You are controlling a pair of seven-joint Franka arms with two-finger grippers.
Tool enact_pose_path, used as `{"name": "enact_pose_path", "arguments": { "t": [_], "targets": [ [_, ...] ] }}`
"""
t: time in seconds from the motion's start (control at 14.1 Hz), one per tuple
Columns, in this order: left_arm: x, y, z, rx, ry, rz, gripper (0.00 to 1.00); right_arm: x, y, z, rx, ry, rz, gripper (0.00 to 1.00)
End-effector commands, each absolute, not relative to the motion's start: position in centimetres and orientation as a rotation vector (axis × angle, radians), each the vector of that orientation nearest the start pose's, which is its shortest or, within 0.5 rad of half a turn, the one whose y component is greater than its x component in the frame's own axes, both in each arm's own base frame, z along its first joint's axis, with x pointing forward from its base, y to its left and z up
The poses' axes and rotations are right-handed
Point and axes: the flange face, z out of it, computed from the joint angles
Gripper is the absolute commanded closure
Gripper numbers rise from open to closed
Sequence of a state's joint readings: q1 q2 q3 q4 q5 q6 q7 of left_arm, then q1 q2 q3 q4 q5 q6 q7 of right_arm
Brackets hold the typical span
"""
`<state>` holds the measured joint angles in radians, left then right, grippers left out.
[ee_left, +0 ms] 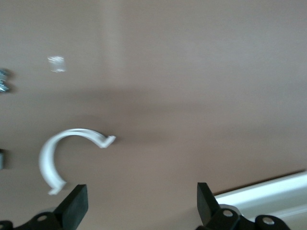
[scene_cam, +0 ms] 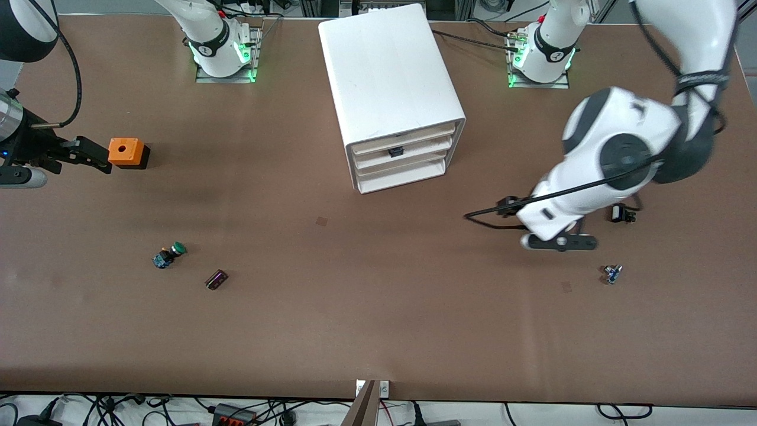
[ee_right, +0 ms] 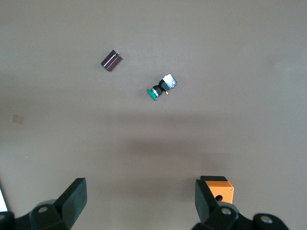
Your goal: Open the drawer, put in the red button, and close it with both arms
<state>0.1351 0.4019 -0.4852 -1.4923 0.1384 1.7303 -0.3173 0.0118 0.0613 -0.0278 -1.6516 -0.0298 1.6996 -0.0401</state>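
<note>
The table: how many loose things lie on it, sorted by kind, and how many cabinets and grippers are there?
Push buttons: 1, the green-capped button
Orange boxes: 1
Dark flat pieces: 1
Small parts I cannot name: 2
White curved clips: 1
Cabinets: 1
Grippers: 2, left gripper, right gripper, both open
Total: 9

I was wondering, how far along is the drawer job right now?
Nothing looks done: the drawer is shut. The left gripper, open and empty, hangs near the white curved clip; the right gripper, open, hovers by the orange box. No red button is identifiable. Opening, loading and closing all remain.
</note>
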Motion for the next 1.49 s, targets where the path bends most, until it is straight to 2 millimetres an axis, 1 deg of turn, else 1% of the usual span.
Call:
{"name": "enact_pose_path", "arguments": {
  "t": [0.0,0.07,0.14,0.21,0.28,0.36,0.43,0.5,0.57,0.64,0.78,0.92,1.0,1.07,1.21,1.35,1.42],
  "targets": [
    [61.9,-13.9,50.4,-3.1,0.221,0.214,0.0,56.6,-1.2,56.6,-3.174,-0.063,0.016,0.0],
    [61.1,-12.5,52.5,-3.081,0.289,0.201,0.0,56.9,-1.1,56.3,-3.175,-0.066,0.014,0.0],
    [60.8,-10.8,53.7,-3.083,0.315,0.186,0.0,57.2,-1.1,55.9,-3.175,-0.062,0.019,0.0],
    [60.0,-10.0,54.7,-3.117,0.349,0.182,0.0,57.2,-1.0,55.7,-3.174,-0.064,0.023,0.0],
    [59.0,-8.3,55.2,-3.128,0.353,0.185,0.0,57.3,-1.3,55.8,-3.173,-0.054,0.019,0.0],
    [57.9,-6.2,56.5,-3.124,0.374,0.161,0.0,57.2,-1.3,55.9,-3.173,-0.054,0.016,0.0],
    [56.8,-6.1,57.6,-3.116,0.421,0.141,0.0,57.2,-1.3,55.9,-3.173,-0.054,0.016,0.0],
    [55.3,-5.2,58.4,-3.122,0.392,0.13,0.0,57.2,-1.3,55.9,-3.172,-0.051,0.014,0.0],
    [53.9,-4.7,59.0,-3.155,0.365,0.122,0.0,57.2,-1.2,55.9,-3.169,-0.043,0.016,0.0],
    [53.2,-3.6,58.9,-3.175,0.329,0.128,0.0,57.2,-1.3,55.9,-3.168,-0.019,0.016,0.0],
    [53.4,-3.4,59.0,-3.178,0.289,0.1,0.0,57.1,-0.9,55.9,-3.168,-0.018,0.022,0.0],
    [54.0,-3.2,59.0,-3.188,0.113,0.026,0.0,57.0,-0.9,56.2,-3.169,-0.019,0.018,0.0],
    [54.1,-3.3,59.2,-3.19,0.066,0.015,0.0,56.8,-0.9,56.4,-3.169,-0.018,0.02,0.0],
    [54.1,-3.2,59.3,-3.187,0.069,0.012,0.0,56.6,-1.0,56.9,-3.169,-0.02,0.008,0.0],
    [54.1,-3.3,59.3,-3.178,0.089,0.021,0.0,56.2,-1.0,57.3,-3.172,-0.037,0.02,0.0],
    [54.6,-3.5,59.1,-3.179,0.073,0.024,0.0,55.8,-1.1,57.6,-3.171,-0.042,0.03,0.0],
    [54.7,-3.6,59.3,-3.178,0.078,0.021,0.0,55.7,-1.2,57.6,-3.171,-0.04,0.03,0.0]
  ]
}}
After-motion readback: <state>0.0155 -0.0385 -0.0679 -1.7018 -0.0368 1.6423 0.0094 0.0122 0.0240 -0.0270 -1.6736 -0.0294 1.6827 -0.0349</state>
